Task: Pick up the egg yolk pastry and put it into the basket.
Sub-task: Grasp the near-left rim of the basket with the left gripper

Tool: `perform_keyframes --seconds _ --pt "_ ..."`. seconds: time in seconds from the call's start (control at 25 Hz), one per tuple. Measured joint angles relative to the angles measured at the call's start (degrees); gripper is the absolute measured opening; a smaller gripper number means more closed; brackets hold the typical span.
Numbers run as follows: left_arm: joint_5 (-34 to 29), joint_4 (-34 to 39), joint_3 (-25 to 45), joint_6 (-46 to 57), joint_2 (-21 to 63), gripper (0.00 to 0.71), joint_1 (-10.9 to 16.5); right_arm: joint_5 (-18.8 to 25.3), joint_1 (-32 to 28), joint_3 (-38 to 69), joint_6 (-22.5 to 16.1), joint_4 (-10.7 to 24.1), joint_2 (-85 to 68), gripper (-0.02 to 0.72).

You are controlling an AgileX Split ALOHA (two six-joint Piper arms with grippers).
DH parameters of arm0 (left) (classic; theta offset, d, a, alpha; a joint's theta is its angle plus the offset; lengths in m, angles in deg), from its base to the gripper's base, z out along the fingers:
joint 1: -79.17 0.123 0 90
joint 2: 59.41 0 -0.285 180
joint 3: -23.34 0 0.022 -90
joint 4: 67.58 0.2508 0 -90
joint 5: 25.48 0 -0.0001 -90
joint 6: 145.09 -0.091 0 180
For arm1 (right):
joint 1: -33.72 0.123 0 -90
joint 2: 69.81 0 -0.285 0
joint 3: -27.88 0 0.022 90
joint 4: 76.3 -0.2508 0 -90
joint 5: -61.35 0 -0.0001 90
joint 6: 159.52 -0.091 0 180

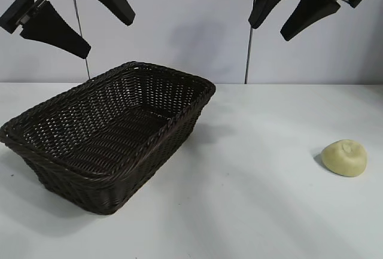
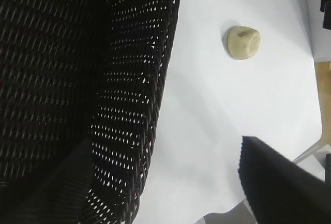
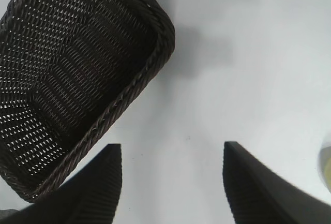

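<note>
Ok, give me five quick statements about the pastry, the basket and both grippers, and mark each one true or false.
1. The egg yolk pastry lies on the table, outside the basket. True.
2. The basket already holds another bun. False: nothing shows inside it.
3. The right gripper is shut on the pastry. False: it hangs open high above the table, holding nothing.
4. The left gripper hangs open above the basket. True.
5. The pastry touches the basket's rim. False: bare table lies between them, and the pastry sits well off to the right arm's side.
</note>
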Motion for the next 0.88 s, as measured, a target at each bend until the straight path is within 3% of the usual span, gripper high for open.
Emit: perform_keyframes --seconds 0.52,0.88 --pt "-3.4 1.2 0.0 26.2 0.1 0.567 0.0 0.0 0.0 0.0 0.0 0.0 0.0 0.424" --pt "-3.8 20.2 0.0 48.4 4.8 0.567 0.0 0.0 0.0 0.0 0.0 -0.1 0.0 0.424"
